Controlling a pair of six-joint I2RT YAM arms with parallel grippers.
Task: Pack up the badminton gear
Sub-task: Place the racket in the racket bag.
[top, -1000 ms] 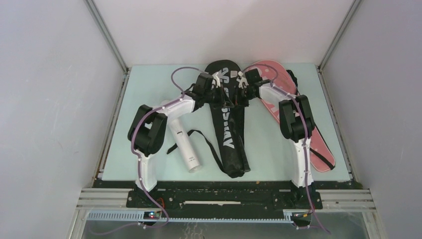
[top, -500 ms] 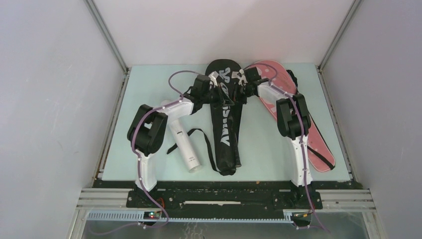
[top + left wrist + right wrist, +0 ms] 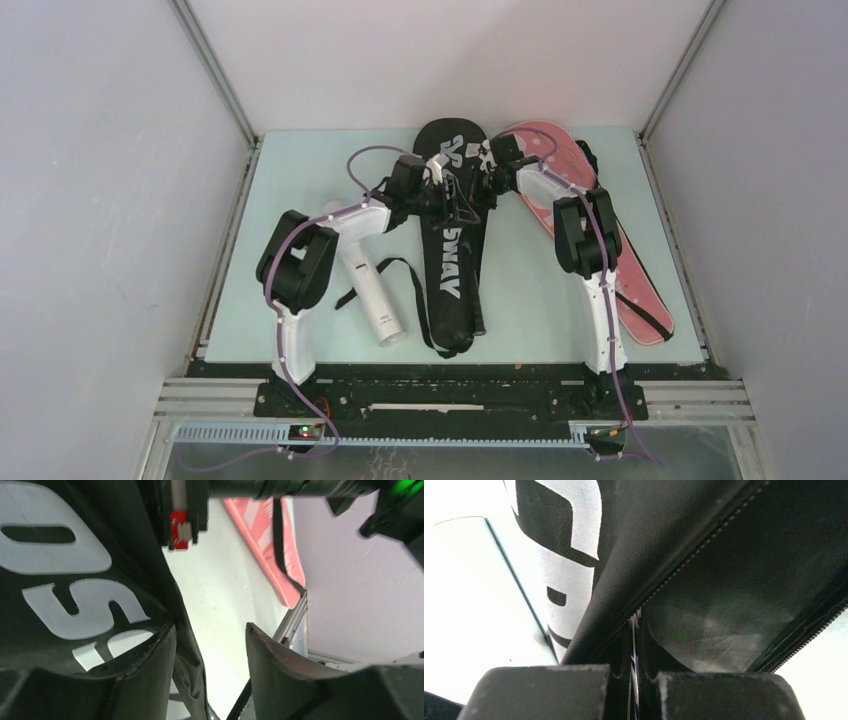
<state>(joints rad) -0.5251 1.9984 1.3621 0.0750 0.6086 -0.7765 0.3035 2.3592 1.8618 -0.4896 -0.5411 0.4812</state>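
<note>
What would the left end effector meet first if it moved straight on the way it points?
Probably the bare table beside the black cover; the pink cover lies further off. Depth is unclear.

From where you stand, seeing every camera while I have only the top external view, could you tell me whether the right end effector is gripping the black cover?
Observer: Yes, the right end effector is shut on the black cover, pinching fabric beside its zipper.
Operator: And the other arm, please?
Observer: The left end effector stands open, bare table showing between its fingers.
Operator: Is the cover near it?
Observer: Yes, the cover's lettered edge runs right beside one finger.
</note>
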